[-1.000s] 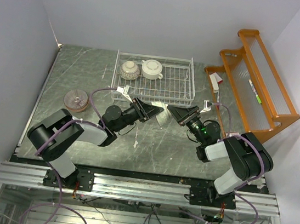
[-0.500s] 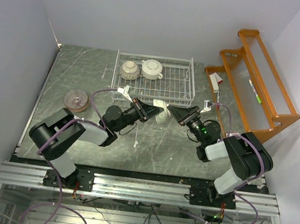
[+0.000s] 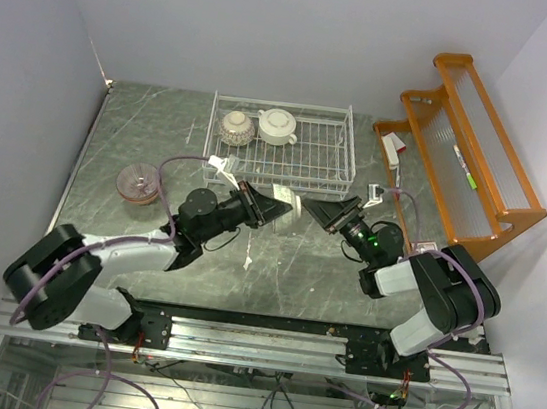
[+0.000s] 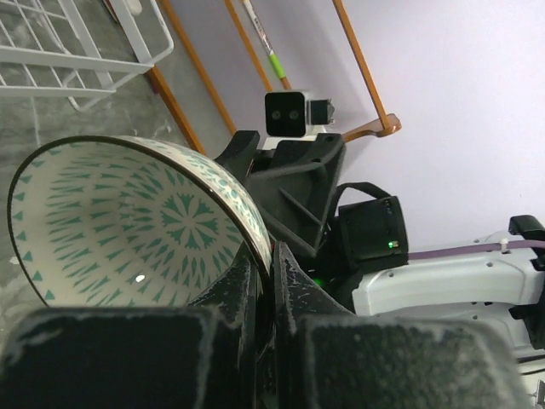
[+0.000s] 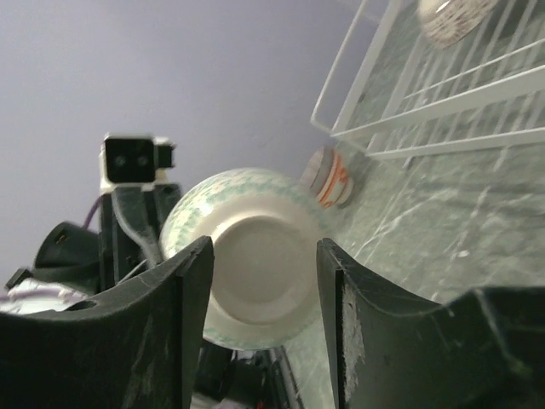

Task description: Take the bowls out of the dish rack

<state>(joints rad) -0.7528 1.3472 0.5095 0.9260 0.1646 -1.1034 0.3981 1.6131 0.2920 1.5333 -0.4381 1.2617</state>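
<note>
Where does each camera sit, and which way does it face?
Top external: above, behind the bases, looking down on the white wire dish rack; left arm and right arm show.
Left wrist: on the left arm, facing the right arm past the left gripper, shut on a green-patterned ceramic bowl.
Right wrist: faces the left arm through the open right gripper.
Shared: both wrist views show that bowl.

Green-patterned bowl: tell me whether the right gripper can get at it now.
Probably yes. The right gripper is open and faces the base of the bowl, with nothing between them; the left gripper pinches only its rim.
</note>
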